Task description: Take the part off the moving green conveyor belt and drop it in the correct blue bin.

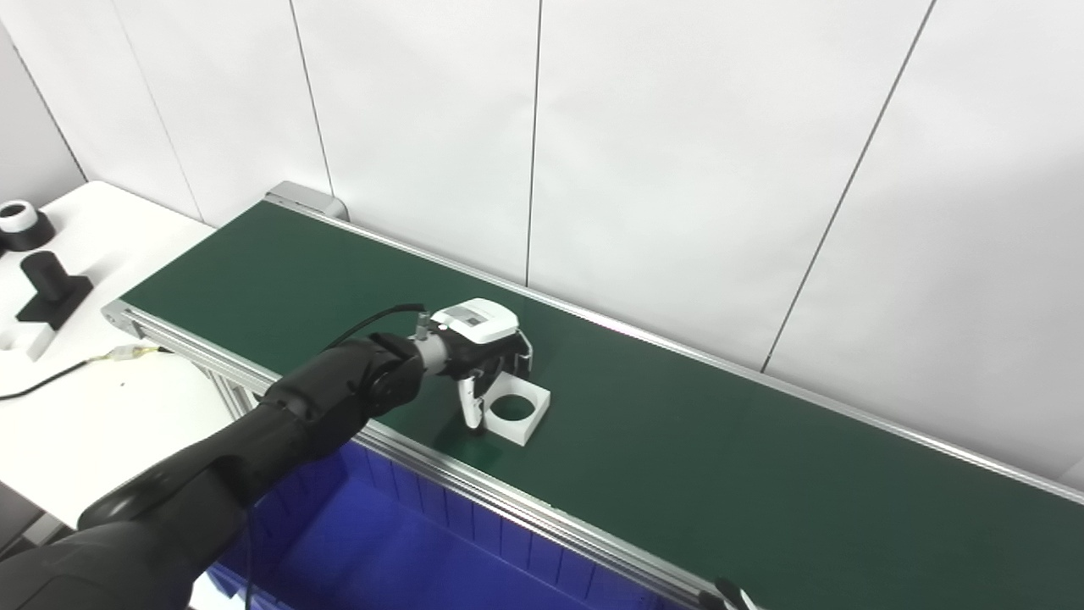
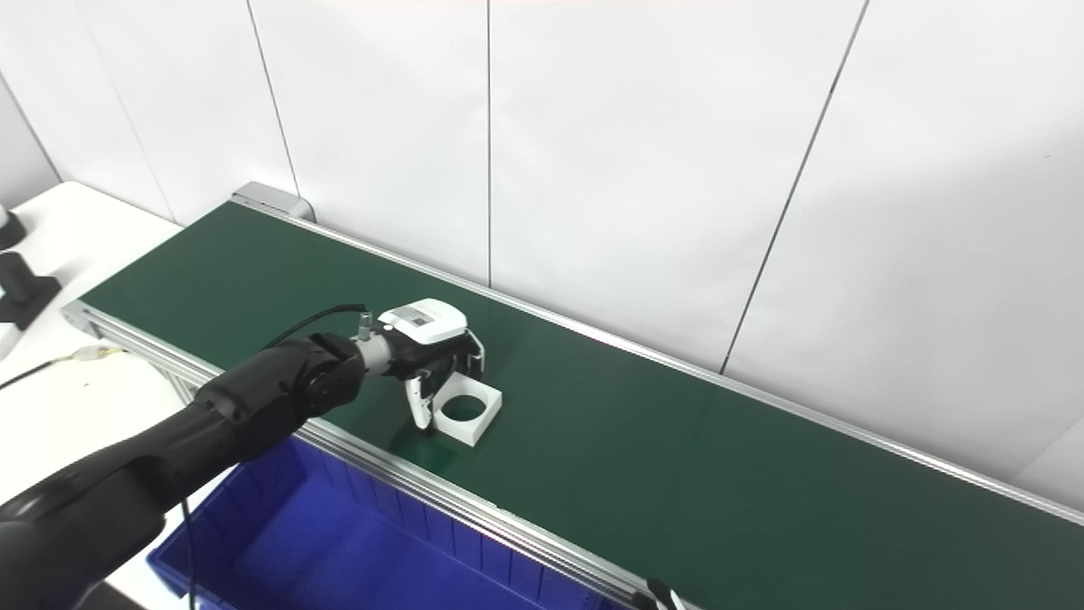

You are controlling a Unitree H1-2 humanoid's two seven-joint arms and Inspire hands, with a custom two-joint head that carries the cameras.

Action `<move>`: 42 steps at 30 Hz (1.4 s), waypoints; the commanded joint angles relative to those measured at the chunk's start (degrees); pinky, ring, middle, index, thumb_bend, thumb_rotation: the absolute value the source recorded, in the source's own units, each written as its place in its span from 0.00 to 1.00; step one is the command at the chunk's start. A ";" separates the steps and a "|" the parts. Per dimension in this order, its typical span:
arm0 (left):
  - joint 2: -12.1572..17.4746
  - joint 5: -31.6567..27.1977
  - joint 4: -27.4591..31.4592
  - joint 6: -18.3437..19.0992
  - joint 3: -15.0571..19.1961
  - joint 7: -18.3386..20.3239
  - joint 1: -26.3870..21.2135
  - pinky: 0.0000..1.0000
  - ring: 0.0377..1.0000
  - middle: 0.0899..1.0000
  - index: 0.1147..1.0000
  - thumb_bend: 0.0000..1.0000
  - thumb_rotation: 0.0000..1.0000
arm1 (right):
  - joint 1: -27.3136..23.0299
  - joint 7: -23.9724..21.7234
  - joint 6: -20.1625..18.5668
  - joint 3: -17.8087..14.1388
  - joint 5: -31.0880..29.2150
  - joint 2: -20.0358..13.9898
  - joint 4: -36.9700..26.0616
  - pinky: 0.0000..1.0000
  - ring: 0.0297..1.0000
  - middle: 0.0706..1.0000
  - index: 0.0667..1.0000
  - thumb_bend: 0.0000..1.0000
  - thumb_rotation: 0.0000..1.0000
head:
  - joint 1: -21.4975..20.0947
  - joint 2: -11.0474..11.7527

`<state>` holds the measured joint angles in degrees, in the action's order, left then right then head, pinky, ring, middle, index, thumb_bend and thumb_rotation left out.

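Left hand [image 1: 478, 343] down on belt [image 1: 762, 474]; fingers [image 1: 468, 407] spread around white part [image 1: 517, 411], grip unconfirmed. Lift and blue bin [image 1: 406, 542] drop remained.

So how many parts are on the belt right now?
1. The white square part with a round hole lies on the green belt near its front edge, at the left robot hand. No others are visible.

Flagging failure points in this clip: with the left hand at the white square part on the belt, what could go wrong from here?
1. The left hand reaches the white part only at its near-left edge, so the fingers may pinch a thin wall and the part could slip or tip.
2. The part sits on the green belt, which the task says moves, so the grasp could land off-centre.
3. The blue bin lies in front of and below the belt's rail; a low lift could snag.
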<state>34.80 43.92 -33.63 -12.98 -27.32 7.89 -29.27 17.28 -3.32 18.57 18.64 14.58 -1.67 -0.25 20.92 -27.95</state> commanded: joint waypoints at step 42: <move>-1.27 -10.96 45.88 9.54 17.42 8.26 19.11 0.51 0.46 0.41 0.44 0.52 0.00 | 0.28 0.08 1.94 -0.17 -1.19 0.76 -3.22 0.71 0.78 0.83 0.89 0.49 0.66 | -3.45 -4.05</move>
<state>33.28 34.40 9.32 -3.63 -11.14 16.54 -9.91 17.79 -3.19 18.64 18.41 14.22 -1.16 -1.17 17.58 -31.64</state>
